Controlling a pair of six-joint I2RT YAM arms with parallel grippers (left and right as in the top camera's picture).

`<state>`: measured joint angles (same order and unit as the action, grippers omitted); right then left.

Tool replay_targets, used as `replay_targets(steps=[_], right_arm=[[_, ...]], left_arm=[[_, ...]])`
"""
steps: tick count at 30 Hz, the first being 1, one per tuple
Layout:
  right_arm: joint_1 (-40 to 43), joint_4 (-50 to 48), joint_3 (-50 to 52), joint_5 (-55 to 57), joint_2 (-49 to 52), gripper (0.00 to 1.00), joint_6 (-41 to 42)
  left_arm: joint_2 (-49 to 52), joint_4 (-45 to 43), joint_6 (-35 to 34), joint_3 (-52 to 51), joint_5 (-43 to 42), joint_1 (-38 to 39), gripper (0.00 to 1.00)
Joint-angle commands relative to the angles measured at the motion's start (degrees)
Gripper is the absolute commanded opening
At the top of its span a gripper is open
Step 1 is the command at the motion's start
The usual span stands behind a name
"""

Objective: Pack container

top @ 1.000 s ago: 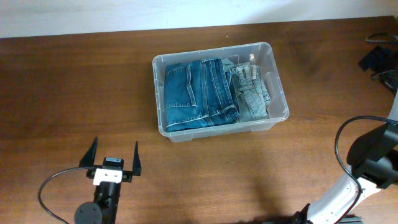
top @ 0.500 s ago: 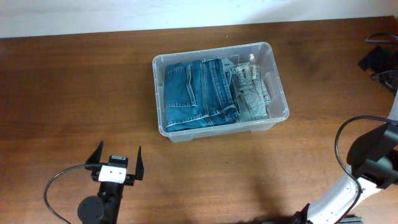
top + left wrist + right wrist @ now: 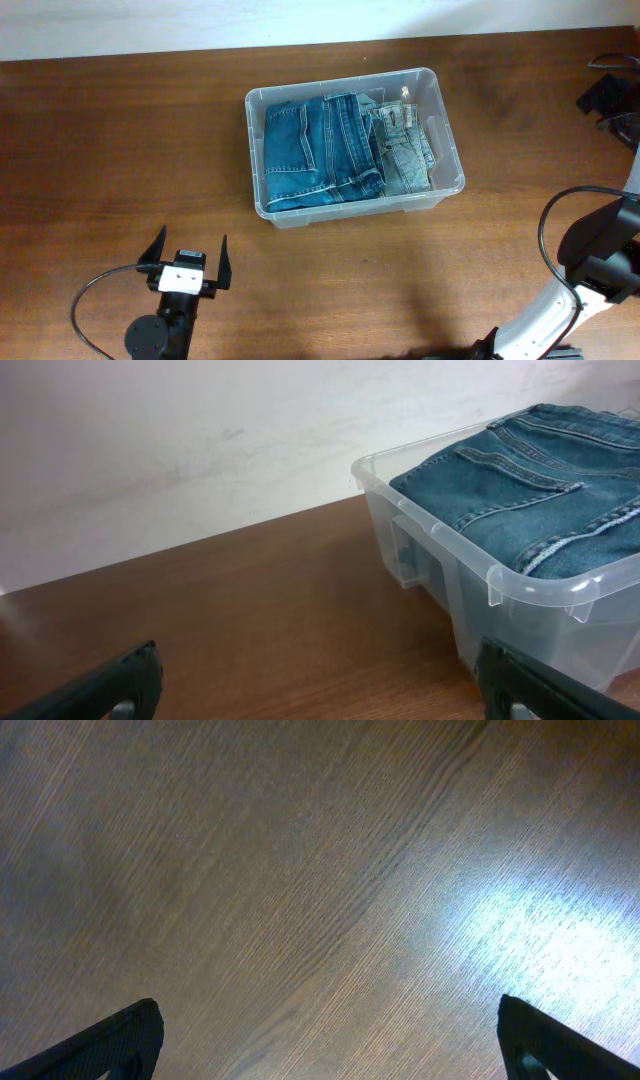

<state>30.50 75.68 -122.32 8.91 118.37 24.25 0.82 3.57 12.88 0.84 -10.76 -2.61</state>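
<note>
The clear plastic container (image 3: 446, 190) stands at the table's middle back, holding folded dark blue jeans (image 3: 315, 150) on its left and a lighter pair (image 3: 405, 150) on its right. In the left wrist view the container (image 3: 450, 570) is at the right, jeans (image 3: 520, 490) rising to its rim. My left gripper (image 3: 189, 256) is open and empty near the front left, well short of the container. My right gripper (image 3: 325, 1035) is open over bare wood; in the overhead view it shows with its arm (image 3: 600, 260) at the right edge.
A white wall runs behind the table's far edge (image 3: 200, 540). Black hardware (image 3: 605, 100) sits at the far right edge. A black cable (image 3: 95, 290) loops beside the left arm.
The left gripper drew back toward the front edge and a little to the right between one second ago and half a second ago. Nothing has moved since.
</note>
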Motion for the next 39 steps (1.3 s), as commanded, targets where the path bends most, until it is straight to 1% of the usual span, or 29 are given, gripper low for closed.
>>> replay_targets(steps=[1, 22, 25, 31, 39], right_arm=[[-0.09, 0.0, 0.24, 0.33, 0.31, 0.99, 0.68], [-0.55, 0.0, 0.24, 0.33, 0.31, 0.99, 0.68], [-1.25, 0.02, 0.24, 0.33, -1.16, 0.98, 0.68], [-6.62, 0.0, 0.24, 0.33, -12.87, 0.98, 0.68], [-18.58, 0.02, 0.31, 0.33, -28.5, 0.99, 0.68]], left_arm=[[-0.52, -0.02, 0.92, -0.33, -0.85, -0.07, 1.0], [-0.52, -0.04, 0.92, -0.33, -0.85, -0.07, 0.99], [-0.52, -0.02, 0.92, -0.33, -0.85, -0.07, 0.99], [-0.52, -0.02, 0.92, -0.33, -0.85, -0.07, 0.99], [-0.52, -0.02, 0.92, -0.33, -0.85, -0.07, 0.99]])
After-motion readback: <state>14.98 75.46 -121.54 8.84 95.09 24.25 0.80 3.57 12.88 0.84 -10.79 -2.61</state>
